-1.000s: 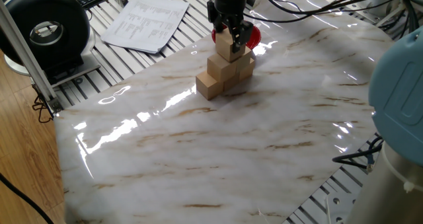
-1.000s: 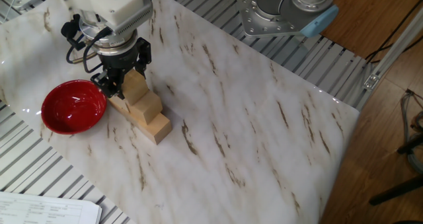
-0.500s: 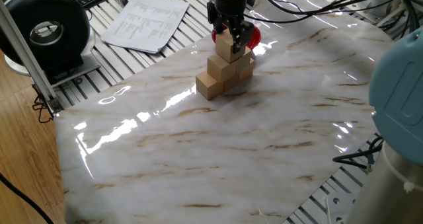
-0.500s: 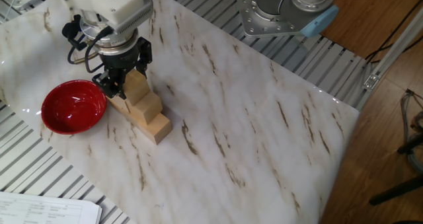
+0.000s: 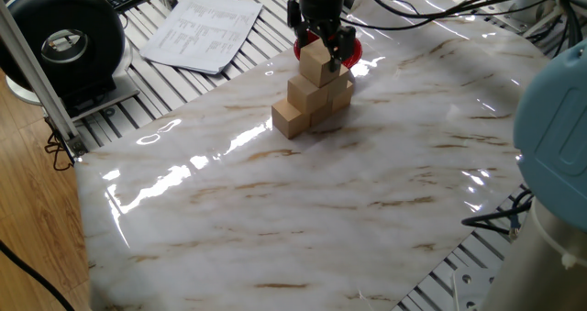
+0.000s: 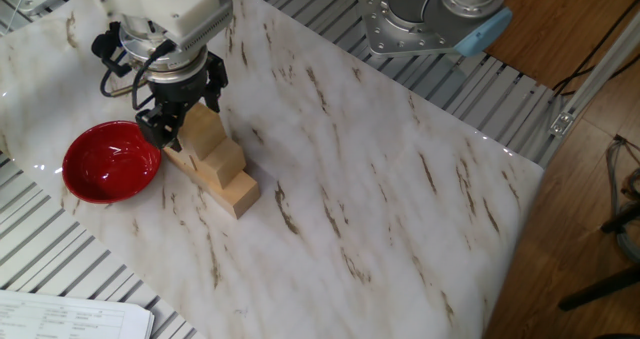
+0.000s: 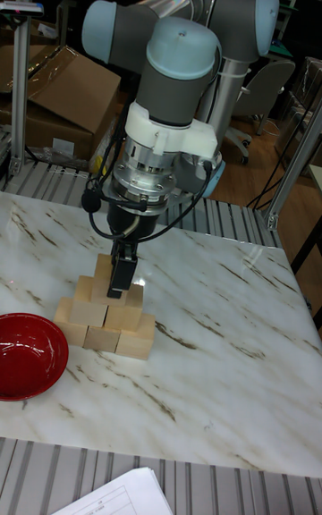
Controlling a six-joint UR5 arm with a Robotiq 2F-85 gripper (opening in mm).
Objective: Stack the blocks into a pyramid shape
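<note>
The six small light-tan wooden cubes [image 5: 312, 91] stand as a pyramid on the white marble-patterned surface [image 5: 321, 201], toward its far side in one fixed view. In the tall fixed view the pile [image 7: 105, 318] shows three cubes in the bottom row, two above them, and a top cube partly hidden behind the black fingers [image 7: 119, 275]. The rows touch one another and look upright.

The black two-finger end effector [image 5: 321, 47] hangs straight down over the top cube [image 5: 316, 63], its fingers on either side of that cube. In the other fixed view the end effector [image 6: 182, 119] sits at the far-left end of the stack, with the top cube [image 6: 203, 127] between its fingers. Whether the fingers press the cube or stand slightly off it cannot be told from any view.

A glossy red bowl [image 6: 111, 160] rests on the surface just left of the stack in the other fixed view, close beside it but apart. In the tall fixed view the bowl [image 7: 27, 356] lies at the left edge, near the bottom row's left cube.

A printed sheet of white paper [image 5: 204, 28] lies on the slatted metal frame beyond the surface's far-left corner.
</note>
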